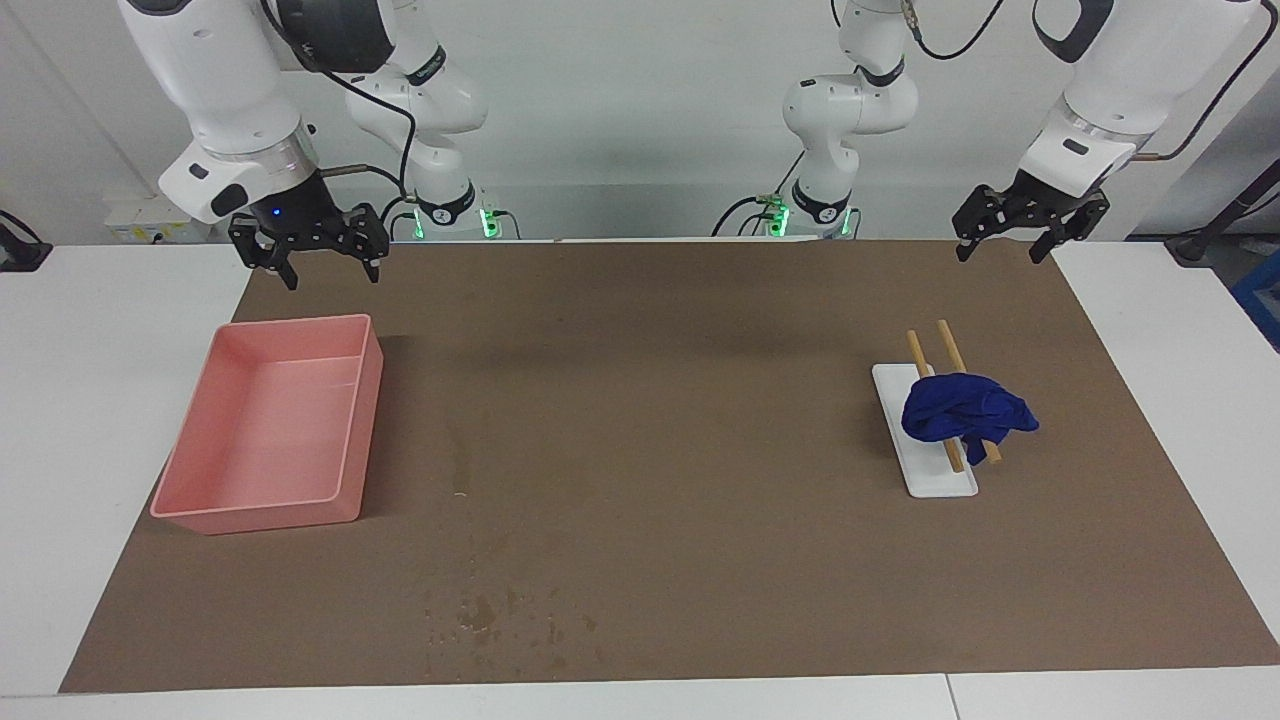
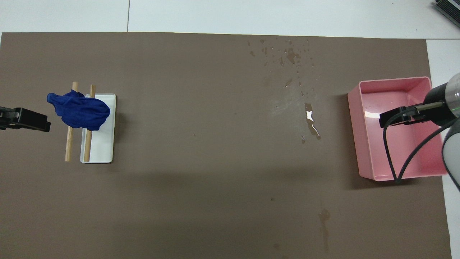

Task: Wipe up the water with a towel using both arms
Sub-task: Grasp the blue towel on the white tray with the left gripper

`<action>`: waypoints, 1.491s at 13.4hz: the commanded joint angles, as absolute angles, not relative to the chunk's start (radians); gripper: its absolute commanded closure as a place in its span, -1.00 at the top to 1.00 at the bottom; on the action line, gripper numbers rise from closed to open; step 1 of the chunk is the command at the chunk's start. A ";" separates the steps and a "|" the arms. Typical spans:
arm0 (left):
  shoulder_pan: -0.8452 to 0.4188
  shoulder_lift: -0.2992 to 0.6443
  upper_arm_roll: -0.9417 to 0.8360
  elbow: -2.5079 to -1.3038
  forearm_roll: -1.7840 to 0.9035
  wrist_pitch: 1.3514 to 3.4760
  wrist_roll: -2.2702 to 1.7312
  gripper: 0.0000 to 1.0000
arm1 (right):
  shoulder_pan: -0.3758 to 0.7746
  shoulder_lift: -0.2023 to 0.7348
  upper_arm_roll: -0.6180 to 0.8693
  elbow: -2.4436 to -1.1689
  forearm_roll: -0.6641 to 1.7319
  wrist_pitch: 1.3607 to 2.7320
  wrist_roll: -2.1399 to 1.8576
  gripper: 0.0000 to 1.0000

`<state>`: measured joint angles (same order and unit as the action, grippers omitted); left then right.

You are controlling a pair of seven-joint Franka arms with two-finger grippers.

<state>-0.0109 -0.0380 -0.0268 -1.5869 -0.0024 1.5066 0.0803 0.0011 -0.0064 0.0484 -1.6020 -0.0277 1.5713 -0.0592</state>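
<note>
Both arms up and waiting over the two ends of the brown mat [image 1: 660, 420], neither touching anything. The left gripper [image 1: 1030, 232] hangs in the air with its fingers spread wide and nothing between them. Below it sits the towel [image 1: 965, 412], a bunched blue cloth draped across 2 wooden sticks [image 1: 950, 400] that lie on a flat white rack [image 1: 925, 470]. In the overhead view the left gripper [image 2: 25, 119] shows just beside the towel [image 2: 79, 112], but it is raised and clear of it.

Over at the other end, the right gripper [image 1: 310, 245] hovers above the pink tray [image 1: 268, 425], fingers also wide apart, holding nothing. The tray lies under that gripper.

The water [image 2: 312, 122] lies on the mat beside the tray, toward the middle of the table from the right gripper: a glossy streak, with small specks [image 2: 287, 54] scattered farther from the robots, near the mat's outer edge. It is well apart from the towel and the left gripper
</note>
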 commanded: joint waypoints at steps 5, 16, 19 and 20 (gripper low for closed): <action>-0.005 -0.055 -0.012 -1.629 0.009 1.601 -0.008 1.00 | -0.003 -0.037 0.052 -1.637 -0.023 1.577 -0.083 1.00; 0.049 0.097 -0.005 -1.943 0.017 2.244 -0.689 1.00 | 0.002 -0.054 0.055 -1.721 0.018 1.655 -0.066 1.00; 0.045 0.080 -0.005 -2.006 0.018 2.252 -0.692 0.45 | 0.006 -0.078 0.058 -1.791 0.119 1.684 0.116 1.00; 0.046 0.080 -0.005 -2.005 0.018 2.246 -0.695 -0.55 | 0.033 -0.087 0.058 -1.814 0.150 1.693 0.173 1.00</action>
<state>0.0563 0.1256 -0.0114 -1.9558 -0.0013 2.2290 -0.6681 0.0100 -0.0306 0.0539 -1.7267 0.1001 1.6533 0.0775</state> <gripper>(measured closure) 0.057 0.000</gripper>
